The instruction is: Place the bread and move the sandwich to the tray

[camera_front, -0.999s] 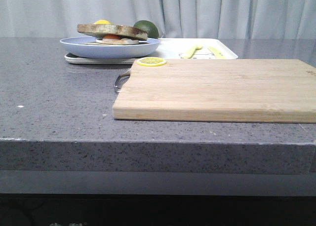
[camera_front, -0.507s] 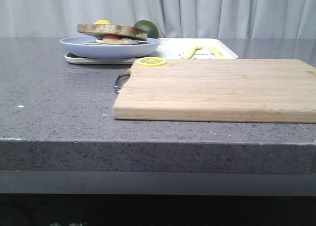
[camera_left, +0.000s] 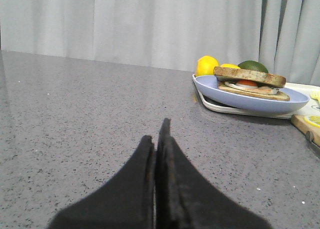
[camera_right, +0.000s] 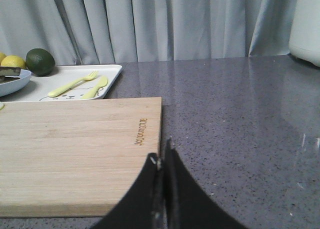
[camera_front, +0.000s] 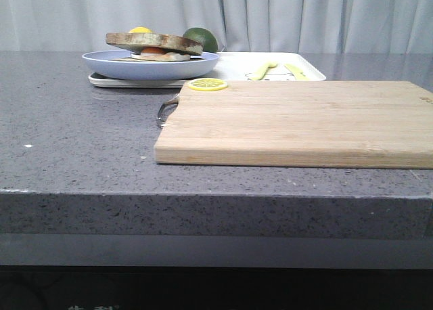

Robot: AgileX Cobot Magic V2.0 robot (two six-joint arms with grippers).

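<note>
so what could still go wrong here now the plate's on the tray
The blue plate overhangs the white tray's left end, so a knock could tip or slide it.

The top bread slice lies loose and slightly tilted on the sandwich; it might slip if the tray is moved.

The lemon slice sits at the cutting board's far corner and could fall off.

Two black fingers of the left gripper (camera_left: pixel 158 154) are seen pressed together, with nothing held, low over a speckled grey countertop (camera_left: pixel 80 114). Farther off, a sandwich (camera_left: pixel 250 82) is set on a pale blue plate (camera_left: pixel 240 96), which is resting on a white tray (camera_left: pixel 220 107). A lemon (camera_left: pixel 206 65) and a green fruit (camera_left: pixel 253 65) are seen behind the plate, before grey curtains (camera_left: pixel 150 24).
</note>
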